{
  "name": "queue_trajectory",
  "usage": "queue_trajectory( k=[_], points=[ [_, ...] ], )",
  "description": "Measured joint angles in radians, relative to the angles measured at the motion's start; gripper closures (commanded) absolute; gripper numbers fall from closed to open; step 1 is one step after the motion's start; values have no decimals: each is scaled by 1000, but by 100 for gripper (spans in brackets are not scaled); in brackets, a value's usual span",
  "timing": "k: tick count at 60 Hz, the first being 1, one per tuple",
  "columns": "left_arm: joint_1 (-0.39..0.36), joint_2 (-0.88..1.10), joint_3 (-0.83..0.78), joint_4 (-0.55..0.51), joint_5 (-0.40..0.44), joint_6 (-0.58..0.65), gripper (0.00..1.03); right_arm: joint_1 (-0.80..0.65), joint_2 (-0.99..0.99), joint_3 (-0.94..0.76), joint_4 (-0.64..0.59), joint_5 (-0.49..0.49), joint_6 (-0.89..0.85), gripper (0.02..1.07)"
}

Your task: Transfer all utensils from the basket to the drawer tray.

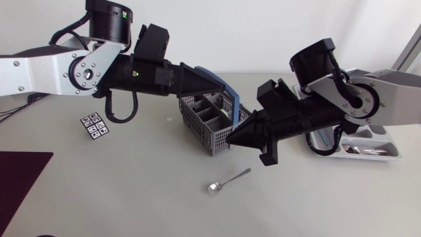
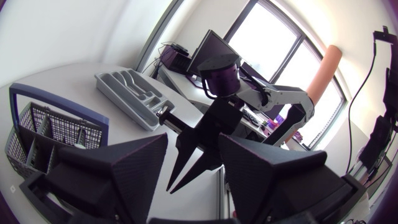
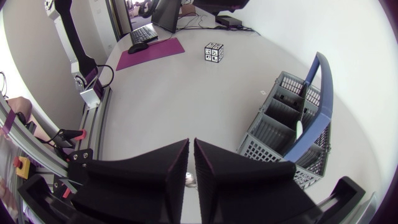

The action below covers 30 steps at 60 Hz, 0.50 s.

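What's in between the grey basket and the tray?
My right arm. In the head view it stretches over the table from the tray side toward the basket, with its claw close by the basket's near corner.

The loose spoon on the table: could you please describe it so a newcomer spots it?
Find the grey, blue-handled basket mid-table. Just in front of it lies a silver spoon, the only utensil lying on the bare tabletop.

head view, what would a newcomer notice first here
Two black wedge tools meet at the table's middle: the left tool at the grey basket's far side, the right tool at its near corner. A lone spoon lies on the table before the basket; the drawer tray sits far right.
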State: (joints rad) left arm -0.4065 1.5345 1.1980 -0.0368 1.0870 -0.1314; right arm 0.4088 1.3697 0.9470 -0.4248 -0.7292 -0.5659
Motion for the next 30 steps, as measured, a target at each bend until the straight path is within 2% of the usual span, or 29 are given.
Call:
queue_trajectory(
  k=[6, 15, 17, 20, 24, 26, 30],
  points=[
    [29, 0, 0, 1, -8, 0, 41, -34, 0, -1, -30, 2, -36, 93],
    [76, 0, 0, -9, -52, 14, 41, -67, 20, -29, -40, 71, -114, 91],
    [82, 0, 0, -21, -69, 30, 41, -67, 31, -39, -40, 77, -131, 86],
    [85, 0, 0, -58, -114, 69, 40, -67, 47, -56, -39, 108, -159, 73],
    [85, 0, 0, -112, -214, 143, 36, -64, 69, -80, -24, 161, -179, 60],
    [85, 3, 0, -128, -261, 178, 36, -62, 81, -89, -10, 194, -183, 56],
    [85, 15, 0, -140, -343, 244, 36, -42, 106, -100, 18, 266, -182, 55]
  ],
)
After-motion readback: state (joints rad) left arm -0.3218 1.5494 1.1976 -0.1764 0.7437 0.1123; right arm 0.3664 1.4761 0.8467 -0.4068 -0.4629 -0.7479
